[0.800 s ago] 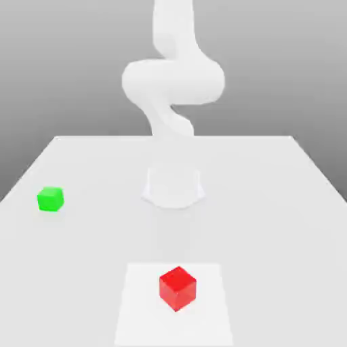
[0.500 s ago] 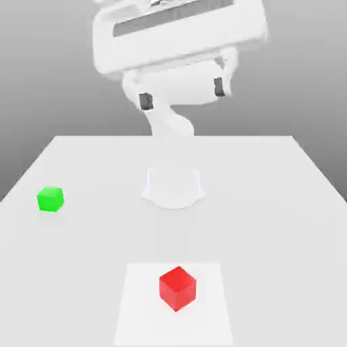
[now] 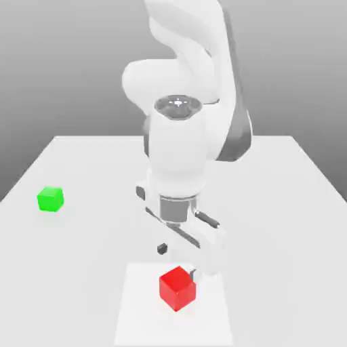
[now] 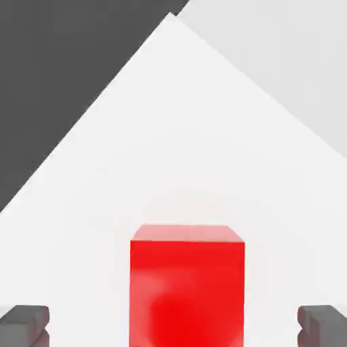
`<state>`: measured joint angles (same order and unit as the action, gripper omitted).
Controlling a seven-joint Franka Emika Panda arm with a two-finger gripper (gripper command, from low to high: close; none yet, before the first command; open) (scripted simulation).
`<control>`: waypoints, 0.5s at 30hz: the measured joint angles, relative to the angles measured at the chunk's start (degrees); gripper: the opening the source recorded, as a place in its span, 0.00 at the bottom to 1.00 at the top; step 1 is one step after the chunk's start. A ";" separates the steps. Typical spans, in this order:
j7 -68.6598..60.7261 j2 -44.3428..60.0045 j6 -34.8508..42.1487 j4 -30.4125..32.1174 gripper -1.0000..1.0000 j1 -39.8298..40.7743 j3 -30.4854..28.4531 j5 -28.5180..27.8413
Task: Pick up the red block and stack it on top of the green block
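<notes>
Glossy red block [image 4: 186,288], cube-shaped, sits between the spread claw [image 4: 173,327] tips.

No readable text anywhere here, no labels, brands, numbers or signs. The red block [image 3: 177,288] has plain glossy faces, the green block [image 3: 50,198] is just flat green, and the white table [image 3: 284,223] is bare of any print. The lighter square patch [image 3: 135,312] under the red block has no markings either. The arm's white casing [image 3: 177,156] carries no logo or lettering that can be made out, and the round cap on top of it [image 3: 178,104] shows only a small bright spot, not a character. The dark finger pads [image 4: 24,324] are blank too.
</notes>
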<state>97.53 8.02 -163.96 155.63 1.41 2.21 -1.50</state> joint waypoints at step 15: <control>0.38 0.90 -0.85 -0.07 0.00 -0.03 -0.07 -0.36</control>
<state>97.90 8.92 -164.81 155.56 1.38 2.14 -1.86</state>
